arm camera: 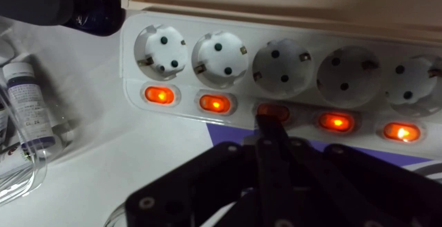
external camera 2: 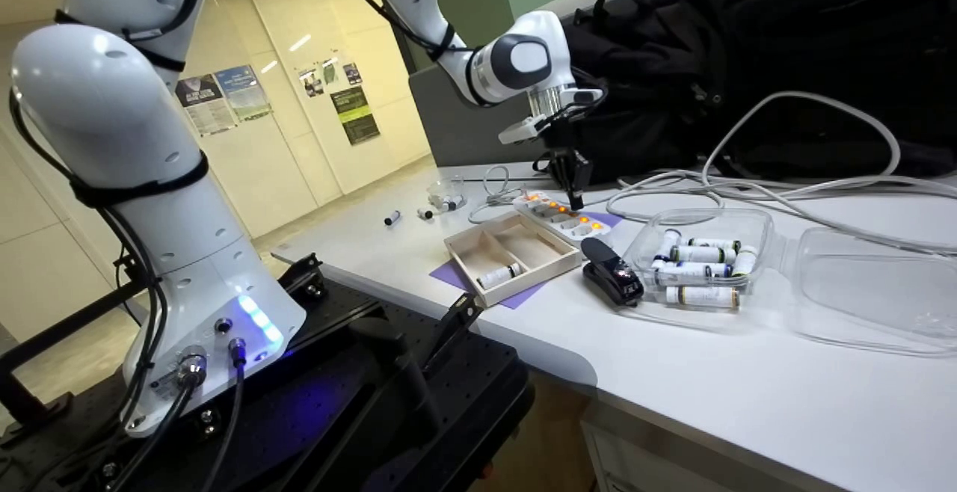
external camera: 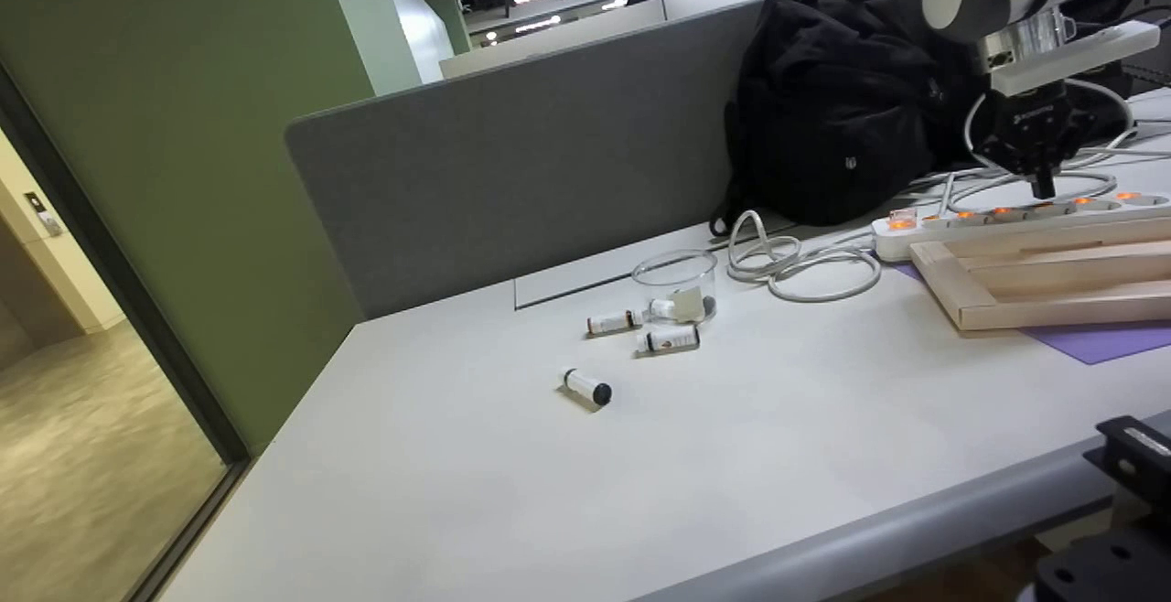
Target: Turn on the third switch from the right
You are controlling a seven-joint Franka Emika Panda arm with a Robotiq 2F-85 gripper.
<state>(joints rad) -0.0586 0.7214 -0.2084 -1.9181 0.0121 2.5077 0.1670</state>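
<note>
The white power strip (arm camera: 189, 82) runs across the wrist view with a row of sockets and rocker switches. The middle switch (arm camera: 276, 109) is dark. The visible switches on either side glow orange, such as the ones at its left (arm camera: 214, 103) and right (arm camera: 336, 121). The strip also shows in both exterior views (external camera: 892, 243) (external camera 2: 528, 211). My gripper (arm camera: 271, 120) is shut and empty. Its fingertips cover the near edge of the dark switch in the wrist view. It points down over the strip in both exterior views (external camera: 1043, 186) (external camera 2: 576, 202). I cannot tell whether it touches.
A wooden divided box (external camera 2: 478, 294) lies against the strip, on a purple sheet (external camera 2: 448, 274). A black device (external camera 2: 609, 271) and a clear container with vials (external camera 2: 755, 223) stand nearby. White cables (external camera 2: 710, 174) and a black backpack (external camera: 832, 108) are behind. Loose vials (external camera: 585, 387) lie farther off.
</note>
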